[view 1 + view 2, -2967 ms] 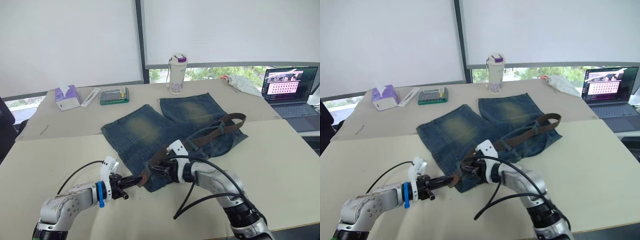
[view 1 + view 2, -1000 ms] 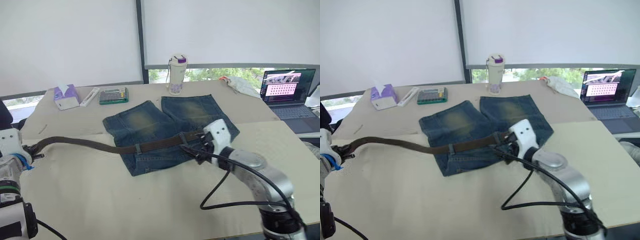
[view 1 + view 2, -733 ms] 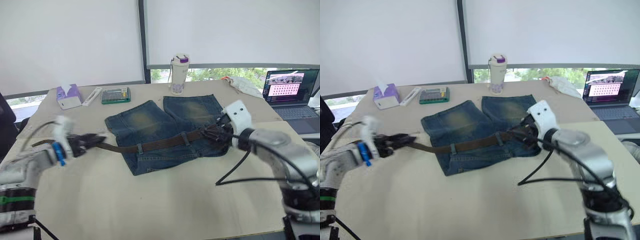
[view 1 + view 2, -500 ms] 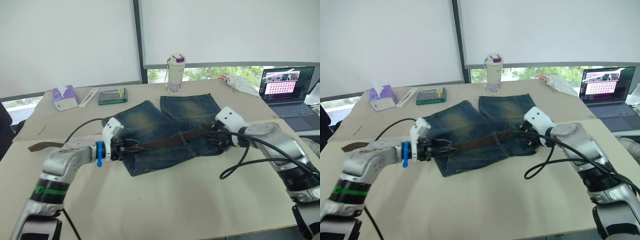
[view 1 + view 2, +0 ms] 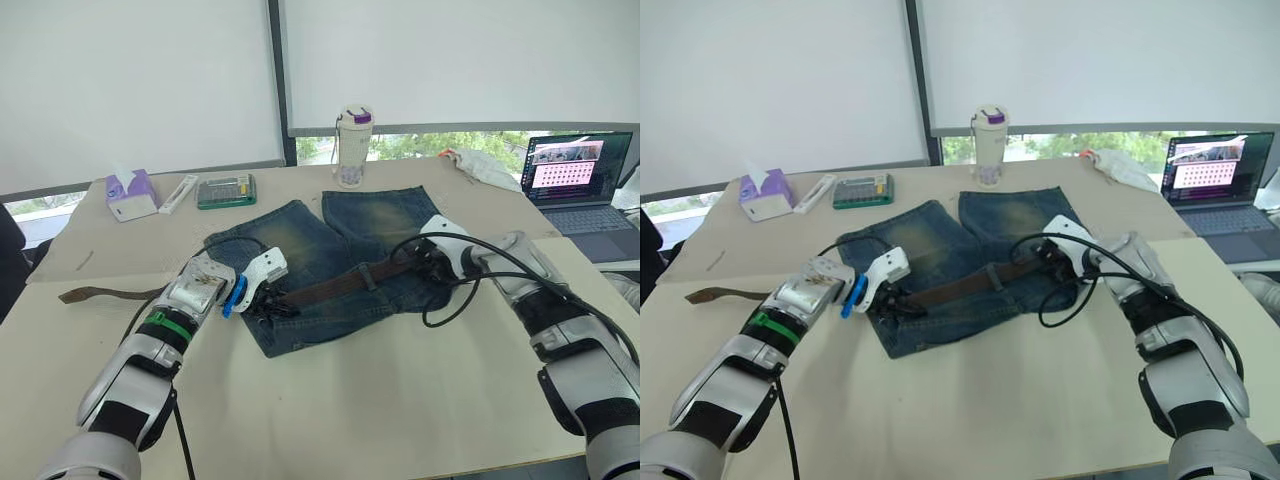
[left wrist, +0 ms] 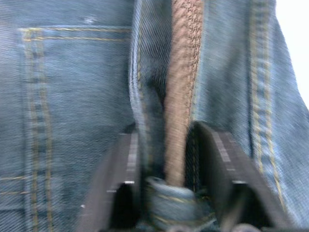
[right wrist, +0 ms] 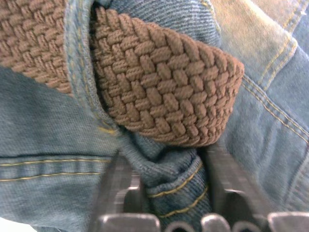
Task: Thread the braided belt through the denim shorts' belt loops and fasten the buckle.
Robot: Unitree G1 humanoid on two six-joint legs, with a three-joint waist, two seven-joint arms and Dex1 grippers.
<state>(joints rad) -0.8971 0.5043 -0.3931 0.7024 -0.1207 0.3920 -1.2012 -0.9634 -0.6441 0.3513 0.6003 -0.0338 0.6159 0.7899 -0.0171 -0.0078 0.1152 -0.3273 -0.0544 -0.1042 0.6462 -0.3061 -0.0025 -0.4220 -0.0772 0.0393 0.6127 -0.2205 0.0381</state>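
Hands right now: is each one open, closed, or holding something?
Left hand: open, fingers either side of the braided belt.
Right hand: open, denim shorts fold between its fingers.

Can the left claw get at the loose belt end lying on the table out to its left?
Probably yes. The belt end lies flat on bare table with nothing beside it, but the left claw sits at the denim shorts waistband around the braided belt and must pull back first.
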